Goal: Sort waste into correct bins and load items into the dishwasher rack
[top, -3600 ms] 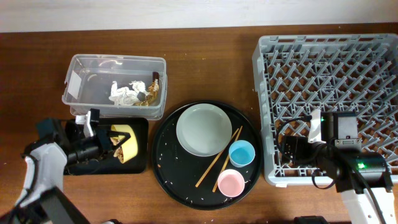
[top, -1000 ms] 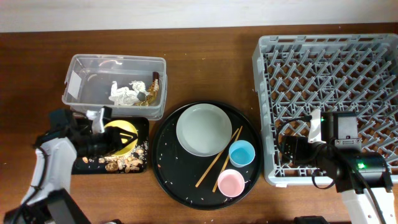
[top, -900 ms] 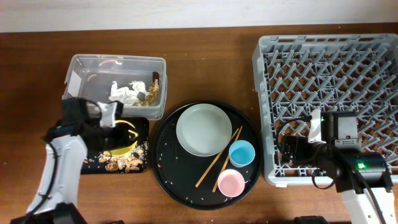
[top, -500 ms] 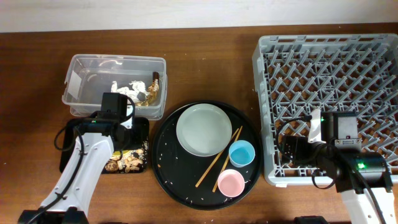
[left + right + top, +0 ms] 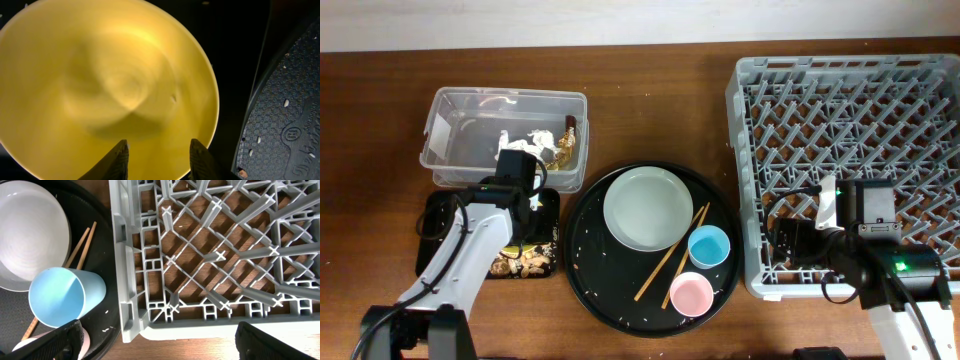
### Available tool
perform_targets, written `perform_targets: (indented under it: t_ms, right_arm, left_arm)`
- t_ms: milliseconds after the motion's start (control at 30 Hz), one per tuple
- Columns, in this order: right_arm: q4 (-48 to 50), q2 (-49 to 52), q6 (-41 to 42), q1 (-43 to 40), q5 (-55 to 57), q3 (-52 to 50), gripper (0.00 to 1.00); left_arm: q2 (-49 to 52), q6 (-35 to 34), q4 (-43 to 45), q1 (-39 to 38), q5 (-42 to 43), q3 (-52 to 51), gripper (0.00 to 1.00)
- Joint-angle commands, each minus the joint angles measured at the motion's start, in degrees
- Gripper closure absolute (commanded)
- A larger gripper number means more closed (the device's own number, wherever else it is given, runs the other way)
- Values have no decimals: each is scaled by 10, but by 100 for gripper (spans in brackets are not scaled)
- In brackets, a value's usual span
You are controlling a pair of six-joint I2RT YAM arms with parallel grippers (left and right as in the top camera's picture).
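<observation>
My left gripper (image 5: pixel 160 159) points at the yellow bowl (image 5: pixel 110 85), which fills about two thirds of my left wrist view. My two fingertips (image 5: pixel 120 160) stand a moderate gap apart in front of its smooth surface. I cannot tell whether they are clamped on it or only close to it. Past the bowl it is dark, and to one side I see the textured floor of the round black tray (image 5: pixel 280 115), dotted with pale crumbs. From overhead my left arm covers the bowl and reaches over the shallow black bin (image 5: pixel 432 215), where a heap of beige-brown food scraps (image 5: pixel 520 262) lies at the end nearest the round tray.

My right gripper (image 5: pixel 160 342) is spread wide with nothing between its fingers. It hangs over the corner of the grey rack (image 5: pixel 119 240) nearest the round tray. Just beyond the rack wall, on the round tray, the blue cup (image 5: pixel 62 297) stands mouth up. The pink cup (image 5: pixel 691 293) is just beside it. The chopsticks (image 5: pixel 80 245) lie slanted between the cups and the grey-green plate (image 5: pixel 30 230), close against the plate's rim.

Farthest off, the clear tub (image 5: pixel 450 135) sits on the table (image 5: pixel 650 90) beside the black bin. It holds the crumpled white tissue (image 5: pixel 520 148) and brown-gold wrapper bits (image 5: pixel 560 150).
</observation>
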Motion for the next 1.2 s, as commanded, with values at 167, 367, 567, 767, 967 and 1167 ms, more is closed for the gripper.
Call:
perform_targets:
  t_ms: [167,367,567,767,967,1167]
  right_arm:
    - [1,-1,1,3,-3,10,2]
    - [1,-1,1,3,-3,10,2]
    - [1,-1,1,3,-3,10,2]
    - [1,-1,1,3,-3,10,2]
    - [1,-1,1,3,-3,10,2]
    - [1,-1,1,3,-3,10,2]
  left_arm:
    - [-13,-3,-20,-1,23,28,61]
    - [-13,-3,-29,-1,48,27,61]
    - [-12,-3,-30,-20,13,13,57]
    - [13,-4,-24,-20,13,-3,57]
    - [49,-8,-29,-20,11,-3,64]
    - [49,-8,-31,-20,10,-3,98]
